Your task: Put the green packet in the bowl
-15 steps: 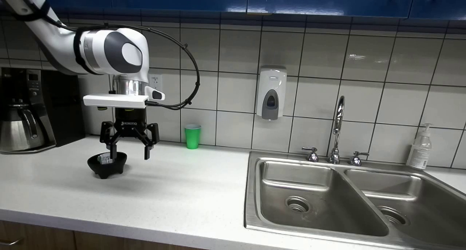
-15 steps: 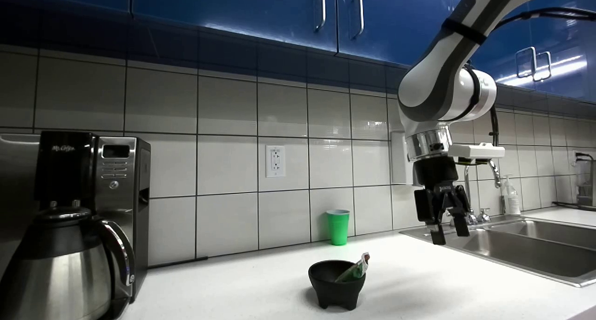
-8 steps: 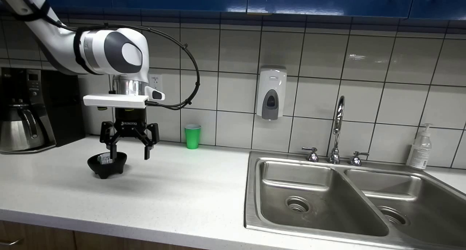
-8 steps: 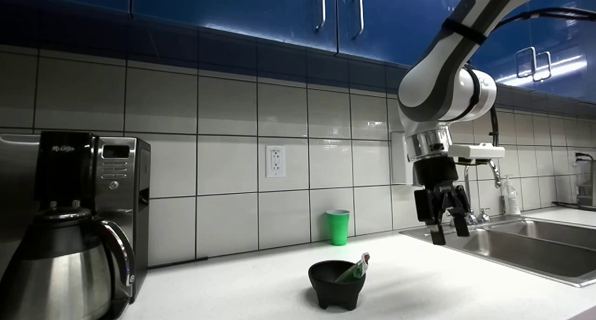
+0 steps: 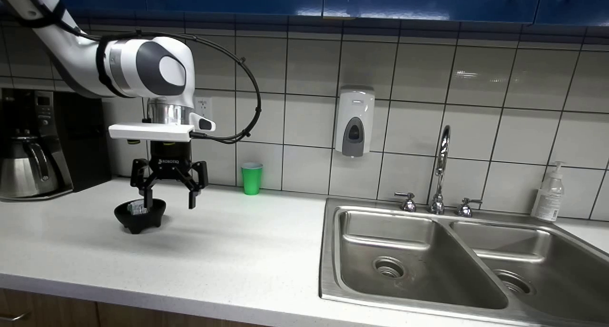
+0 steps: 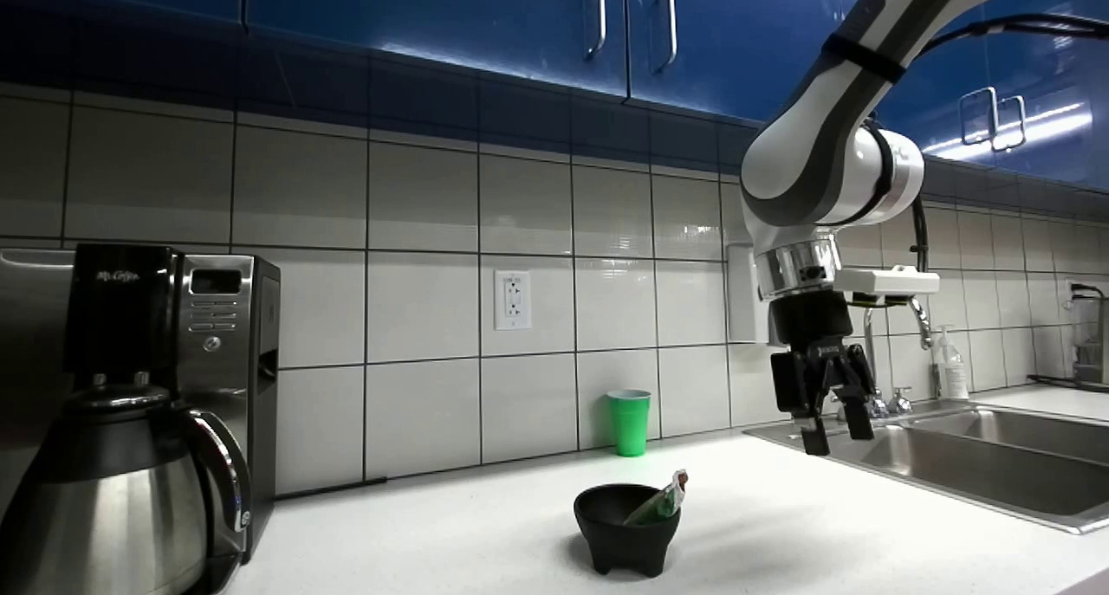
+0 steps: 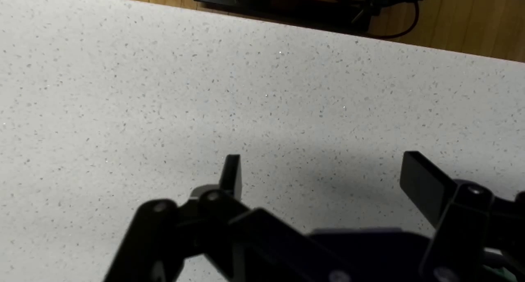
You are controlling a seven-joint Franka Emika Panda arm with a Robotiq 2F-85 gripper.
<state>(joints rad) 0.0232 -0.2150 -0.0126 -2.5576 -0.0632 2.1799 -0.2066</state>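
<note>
Exterior view, green packet [image 6: 657, 507]: seen within the black bowl [image 6: 617, 540], tilted, its pale end raised above the rim, since too little width seems to be offered there for it to be laid flat; as it is borne by the bowl alone, the task is judged to be done
Black bowl: set upright on the worktop [image 5: 228, 251], on short feet by which its rounded body is presumably kept from rocking
Tool [image 6: 838, 435]: spread wide, nothing grasped, pointed down and held above the worktop, apart from bowl and packet; only a retreat seems to be called for, as the raised end could be tipped out if brushed
Green cup [image 6: 629, 426]: set upright near the tiled wall [image 6: 424, 305], well apart from the bowl, perhaps so that the arm [image 6: 784, 171] is not obstructed
</note>
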